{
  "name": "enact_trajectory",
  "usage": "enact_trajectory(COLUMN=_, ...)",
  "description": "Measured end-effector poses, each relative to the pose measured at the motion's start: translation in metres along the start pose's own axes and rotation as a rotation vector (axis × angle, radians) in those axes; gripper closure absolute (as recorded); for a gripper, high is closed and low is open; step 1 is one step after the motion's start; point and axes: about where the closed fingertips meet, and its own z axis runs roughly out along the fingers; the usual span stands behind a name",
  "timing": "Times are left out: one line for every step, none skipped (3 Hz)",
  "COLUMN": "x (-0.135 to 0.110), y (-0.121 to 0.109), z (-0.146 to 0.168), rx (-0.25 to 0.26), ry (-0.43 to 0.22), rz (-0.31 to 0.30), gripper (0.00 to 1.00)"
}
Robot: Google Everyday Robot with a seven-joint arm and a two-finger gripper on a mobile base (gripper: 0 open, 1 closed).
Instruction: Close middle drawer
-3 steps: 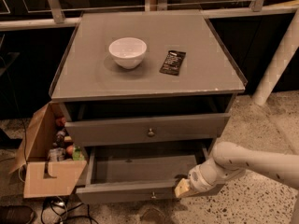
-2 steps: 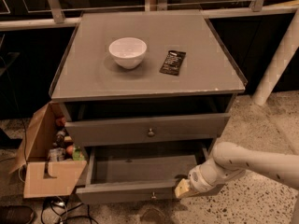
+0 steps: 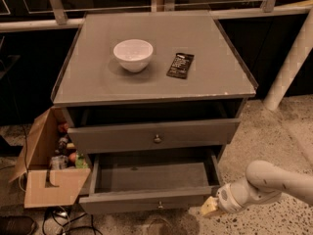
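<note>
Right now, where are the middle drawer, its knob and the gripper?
middle drawer (image 3: 151,177), camera view, on its bare grey floor.
knob (image 3: 160,205), camera view, centre of the knob on the drawer's front panel.
gripper (image 3: 209,207), camera view, its pale tip by the drawer's front corner.

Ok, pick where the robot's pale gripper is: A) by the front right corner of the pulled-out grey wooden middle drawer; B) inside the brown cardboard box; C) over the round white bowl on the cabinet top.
A: the gripper sits low beside the front right corner of the grey wooden middle drawer, whose floor shows.
</note>
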Motion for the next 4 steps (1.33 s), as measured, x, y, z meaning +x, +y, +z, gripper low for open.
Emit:
enact_trajectory(x=0.001, y=-0.002, z=-0.001, rx=0.000, ry=-0.002, rz=0.005, gripper=1.00)
enact_trajectory(x=-0.013, y=0.006, z=0.022, rx=-0.017, ry=0.003, rz=0.034, gripper=1.00)
enact_trajectory(x=-0.033, y=0.013, z=0.040, rx=-0.026, ry=-0.012, rz=0.061, gripper=1.00)
enact_trajectory(x=-0.046, y=0.018, z=0.050, rx=-0.035, ry=-0.025, rz=0.077, gripper=1.00)
